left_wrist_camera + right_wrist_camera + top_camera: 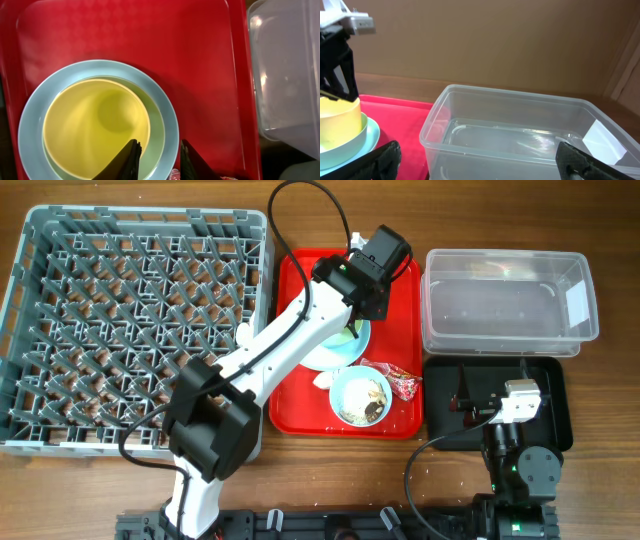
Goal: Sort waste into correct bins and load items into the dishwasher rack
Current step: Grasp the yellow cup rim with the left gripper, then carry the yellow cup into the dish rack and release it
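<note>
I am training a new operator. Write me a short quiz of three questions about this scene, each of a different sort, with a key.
1. True or false: the red wrapper lies inside the clear tub.
2. Which colour is the cup under the left tool? A yellow, B white, C black.
3. Fill in: the crumb bowl stands on the ____ serving tray.

Key: 1 false; 2 A; 3 red.

The cup is yellow, the plate pale blue, the tray red, the tub clear (white label).
</note>
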Robot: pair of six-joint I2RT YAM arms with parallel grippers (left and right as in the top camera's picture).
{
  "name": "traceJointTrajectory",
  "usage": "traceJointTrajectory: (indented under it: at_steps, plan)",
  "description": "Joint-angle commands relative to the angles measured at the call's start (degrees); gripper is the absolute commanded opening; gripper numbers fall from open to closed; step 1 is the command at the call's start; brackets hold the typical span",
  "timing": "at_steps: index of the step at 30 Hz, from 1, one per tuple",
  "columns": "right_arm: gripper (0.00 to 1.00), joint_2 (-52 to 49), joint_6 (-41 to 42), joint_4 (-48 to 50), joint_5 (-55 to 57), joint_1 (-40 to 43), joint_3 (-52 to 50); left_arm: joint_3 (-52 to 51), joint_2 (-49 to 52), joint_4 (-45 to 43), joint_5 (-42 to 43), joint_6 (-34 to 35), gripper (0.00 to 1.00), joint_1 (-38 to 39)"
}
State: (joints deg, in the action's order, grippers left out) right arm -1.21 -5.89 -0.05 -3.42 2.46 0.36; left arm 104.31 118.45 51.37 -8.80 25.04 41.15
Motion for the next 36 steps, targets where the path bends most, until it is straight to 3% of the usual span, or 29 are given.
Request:
traceJointTrajectory:
  at_steps: [1, 6, 8, 16, 23, 25, 27, 33, 34, 36]
  plan:
    - [1.00, 0.31, -0.09, 0.15, -0.28, 0.35, -0.07, -0.22, 3.43, 0.09, -1.16, -0.83, 0.27, -0.26]
    - [1.00, 0.31, -0.13, 0.15, -0.28, 0.35, -0.07, -0.22, 4.94, 0.28, -1.22, -0.85, 0.26, -0.28]
    - [1.00, 0.31, -0.11, 0.15, -0.28, 0.35, -0.07, -0.22, 4.94, 0.50, -1.62, -0.85, 0.20, -0.28]
    - [1.00, 0.31, -0.11, 0.15, -0.28, 0.35, -0.07, -0.22, 4.98, 3.87, -2.84, -0.81, 0.15, -0.15]
    - [1.00, 0.31, -0.11, 0.15, -0.28, 0.35, -0.07, -0.22, 4.98, 3.93, -2.89, -0.83, 0.15, -0.17]
    - [1.00, 0.31, -0.11, 0.15, -0.28, 0.35, -0.07, -0.22, 4.98, 3.89, -2.89, -0.83, 0.04, -0.17]
    - [1.00, 0.31, -0.11, 0.15, -0.28, 0.35, -0.07, -0.22, 4.98, 3.91, -3.15, -0.85, 0.04, -0.17]
    - [1.00, 0.31, -0.11, 0.15, -0.28, 0.35, -0.07, 1.79, 1.55, 5.31, -13.40, -0.85, 0.04, -0.85]
    - [1.00, 0.31, -0.13, 0.15, -0.28, 0.35, -0.07, 2.95, -0.74, 5.95, -12.85, -0.90, 0.04, -1.46]
    - [1.00, 0.31, -0.11, 0.15, -0.28, 0.35, -0.07, 5.29, -7.85, 7.15, -3.67, -5.97, 0.04, -4.00]
